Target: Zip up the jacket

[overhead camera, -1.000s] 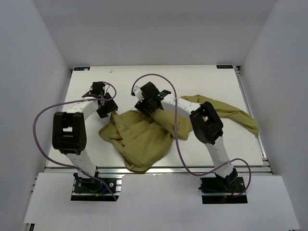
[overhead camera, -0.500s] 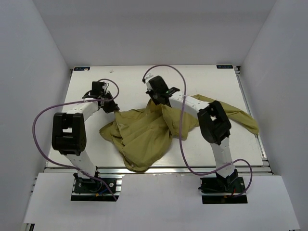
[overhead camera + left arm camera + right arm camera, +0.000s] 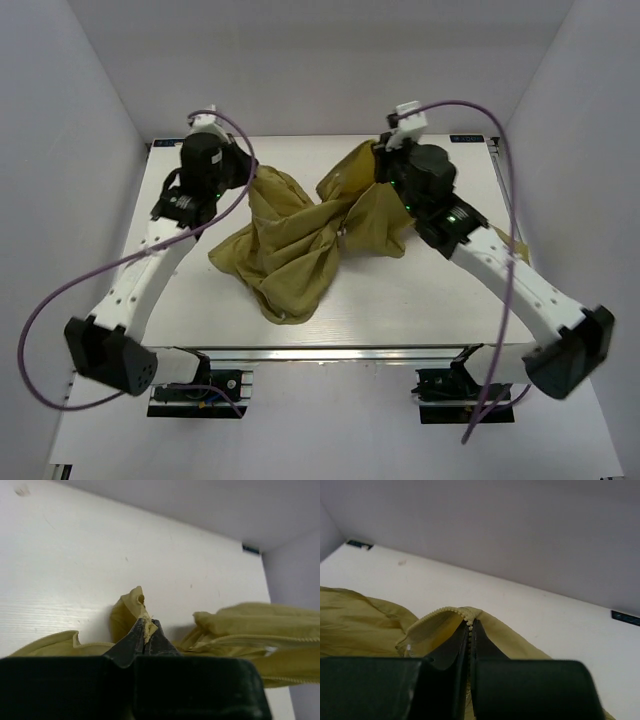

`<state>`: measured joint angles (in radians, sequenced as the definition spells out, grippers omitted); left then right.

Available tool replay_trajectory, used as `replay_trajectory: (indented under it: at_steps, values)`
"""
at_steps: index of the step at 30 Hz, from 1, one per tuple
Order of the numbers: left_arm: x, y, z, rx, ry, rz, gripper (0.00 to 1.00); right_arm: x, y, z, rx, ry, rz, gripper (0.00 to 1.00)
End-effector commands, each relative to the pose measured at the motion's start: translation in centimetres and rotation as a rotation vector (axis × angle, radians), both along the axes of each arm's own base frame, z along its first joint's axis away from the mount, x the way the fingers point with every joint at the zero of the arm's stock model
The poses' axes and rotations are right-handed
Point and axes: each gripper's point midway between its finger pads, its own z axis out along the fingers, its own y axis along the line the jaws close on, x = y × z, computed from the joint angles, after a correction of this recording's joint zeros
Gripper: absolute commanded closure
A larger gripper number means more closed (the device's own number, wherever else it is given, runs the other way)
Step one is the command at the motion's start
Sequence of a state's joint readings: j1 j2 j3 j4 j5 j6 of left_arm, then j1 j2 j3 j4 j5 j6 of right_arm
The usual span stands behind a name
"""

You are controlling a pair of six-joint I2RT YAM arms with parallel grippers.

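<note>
Sprawling jacket (image 3: 300, 250), white table (image 3: 400, 300), pale walls (image 3: 320, 70)

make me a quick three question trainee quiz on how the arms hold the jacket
1. True or false: the left gripper and right gripper are both shut on the jacket.
2. What does the right gripper pinch? A: zipper edge; B: a cup; C: nothing.
3. Fill in: in the top view, the jacket's bulk lies ___ the two grippers.
Key: 1 true; 2 A; 3 between.
</note>
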<state>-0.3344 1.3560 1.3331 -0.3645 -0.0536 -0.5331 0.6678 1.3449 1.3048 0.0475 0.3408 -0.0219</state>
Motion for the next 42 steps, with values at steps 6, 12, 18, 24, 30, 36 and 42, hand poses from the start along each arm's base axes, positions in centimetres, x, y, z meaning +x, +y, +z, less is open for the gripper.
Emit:
replay_trajectory:
  at_steps: [6, 12, 18, 24, 30, 36, 42]
  values:
    - [-7.8, 5.4, 14.2, -0.137, -0.381, 0.143, 1.0, -7.6, -9.9, 9.2, 0.167, -0.206, -0.18, 1.0]
    - [-15.0, 5.8, 25.0, -0.204, -0.664, 0.018, 1.0, -13.6, -13.0, 14.4, 0.267, -0.309, -0.1, 1.0]
    - [-22.3, 7.1, 31.8, -0.254, -0.862, -0.04, 1.0, -20.8, -16.1, 20.5, 0.35, -0.439, 0.016, 1.0]
    - [-24.1, 5.7, 34.9, -0.29, -0.922, -0.153, 1.0, -22.4, -16.5, 22.8, 0.357, -0.455, 0.052, 1.0]
    - [-18.8, 3.9, 34.5, -0.284, -0.842, -0.15, 1.0, -17.5, -15.2, 21.4, 0.315, -0.366, -0.065, 1.0]
    - [-5.6, 3.3, 27.9, -0.189, -0.6, 0.055, 1.0, -8.9, -13.8, 16.3, 0.204, -0.2, -0.328, 1.0]
    - [9.4, 1.6, 16.5, -0.032, -0.295, 0.149, 1.0, 2.3, -14.1, 8.6, 0.192, 0.092, -0.335, 1.0]
